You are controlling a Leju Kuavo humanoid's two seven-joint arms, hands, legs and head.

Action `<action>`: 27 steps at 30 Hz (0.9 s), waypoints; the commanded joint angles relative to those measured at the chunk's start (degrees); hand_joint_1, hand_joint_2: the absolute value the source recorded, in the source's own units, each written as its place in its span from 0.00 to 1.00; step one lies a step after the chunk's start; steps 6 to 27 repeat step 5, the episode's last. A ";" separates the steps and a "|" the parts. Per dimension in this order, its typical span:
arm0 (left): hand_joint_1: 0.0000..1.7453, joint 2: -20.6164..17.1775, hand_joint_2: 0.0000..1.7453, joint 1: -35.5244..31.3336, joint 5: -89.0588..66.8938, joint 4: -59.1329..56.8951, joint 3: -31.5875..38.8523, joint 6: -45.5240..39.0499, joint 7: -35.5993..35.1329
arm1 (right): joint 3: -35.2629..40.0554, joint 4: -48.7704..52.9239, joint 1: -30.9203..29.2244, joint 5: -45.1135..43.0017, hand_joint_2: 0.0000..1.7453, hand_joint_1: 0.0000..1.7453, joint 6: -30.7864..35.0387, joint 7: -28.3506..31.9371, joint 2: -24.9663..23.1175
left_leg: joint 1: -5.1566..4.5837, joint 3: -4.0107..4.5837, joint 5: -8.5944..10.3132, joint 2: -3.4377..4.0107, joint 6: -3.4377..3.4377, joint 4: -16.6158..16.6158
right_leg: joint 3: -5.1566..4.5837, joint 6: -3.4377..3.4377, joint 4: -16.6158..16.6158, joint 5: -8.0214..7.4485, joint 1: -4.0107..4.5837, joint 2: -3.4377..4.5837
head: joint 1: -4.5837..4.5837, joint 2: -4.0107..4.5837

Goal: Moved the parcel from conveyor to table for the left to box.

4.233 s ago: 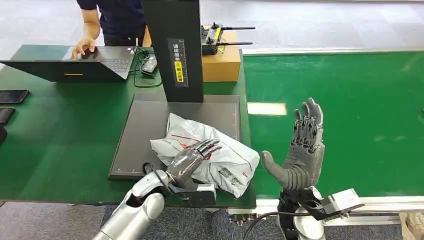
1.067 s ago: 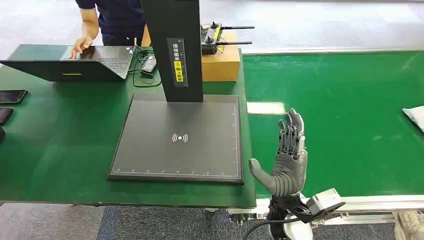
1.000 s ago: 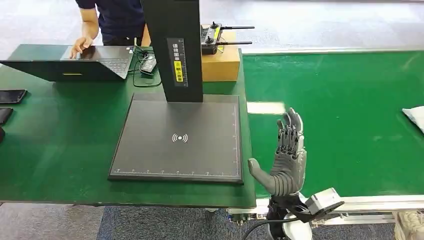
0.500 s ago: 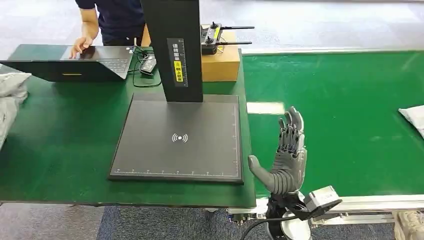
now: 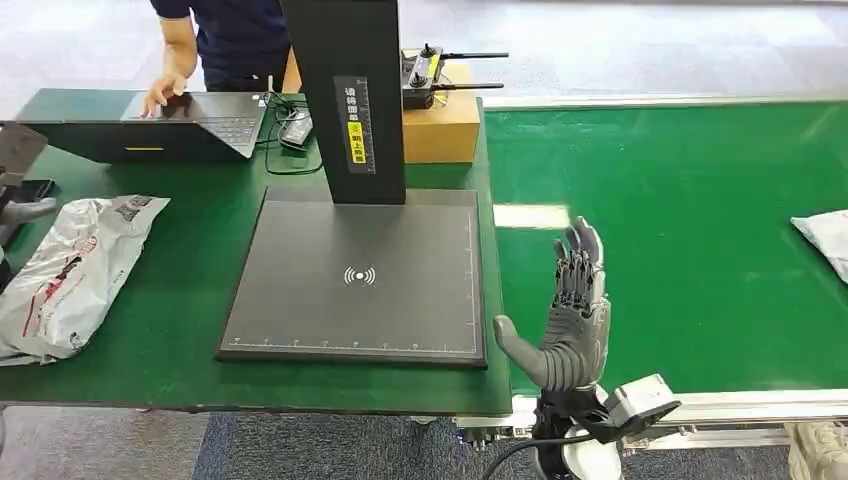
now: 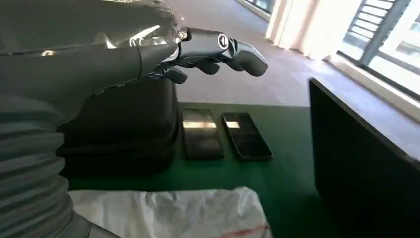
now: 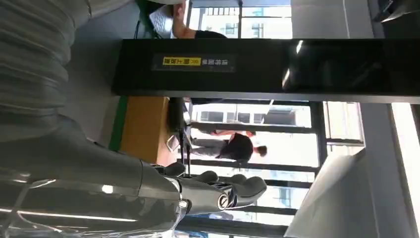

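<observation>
A white and grey plastic parcel (image 5: 70,272) with red print lies on the green table (image 5: 180,300) at the far left; its end also shows in the left wrist view (image 6: 173,213). My left hand (image 5: 22,208) hovers at the picture's left edge, just past the parcel's far end. The left wrist view shows the same hand (image 6: 208,47) with fingers stretched out and holding nothing. My right hand (image 5: 575,310) stands upright and open between table and green conveyor (image 5: 680,200), empty; its fingers (image 7: 218,191) are straight. A second white parcel (image 5: 825,235) rides the conveyor at the right edge.
A black scanner plate (image 5: 360,275) with a tall black column (image 5: 345,100) fills the table's middle. Behind stand a cardboard box (image 5: 440,125) and a laptop (image 5: 150,130) with a person's hand (image 5: 165,92) on it. Two phones (image 6: 200,131) lie beyond the left hand.
The parcel has come in from the left edge and now lies flat on the table, with my left hand beside it. The conveyor parcel has crept leftward. My right hand has hardly moved.
</observation>
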State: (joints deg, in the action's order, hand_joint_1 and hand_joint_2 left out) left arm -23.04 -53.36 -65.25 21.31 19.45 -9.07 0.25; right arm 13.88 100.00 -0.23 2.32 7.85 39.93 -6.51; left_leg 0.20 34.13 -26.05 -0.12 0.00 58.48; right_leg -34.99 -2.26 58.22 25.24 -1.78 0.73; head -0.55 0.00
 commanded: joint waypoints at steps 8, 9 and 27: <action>0.00 18.26 1.00 26.20 22.32 39.79 -1.65 -2.82 22.52 | -1.29 0.88 3.27 2.19 1.00 0.00 2.41 0.07 0.73 | -0.06 -0.25 0.09 -0.38 -0.02 -0.24 | 0.36 0.11 -0.26 0.05 -0.02 -0.46 | 0.02 0.00; 0.00 18.26 1.00 26.20 22.32 39.79 -1.65 -2.82 22.52 | -1.29 0.88 3.27 2.19 1.00 0.00 2.41 0.07 0.73 | -0.06 -0.25 0.09 -0.38 -0.02 -0.24 | 0.36 0.11 -0.26 0.05 -0.02 -0.46 | 0.02 0.00; 0.00 18.26 1.00 26.20 22.32 39.79 -1.65 -2.82 22.52 | -1.29 0.88 3.27 2.19 1.00 0.00 2.41 0.07 0.73 | -0.06 -0.25 0.09 -0.38 -0.02 -0.24 | 0.36 0.11 -0.26 0.05 -0.02 -0.46 | 0.02 0.00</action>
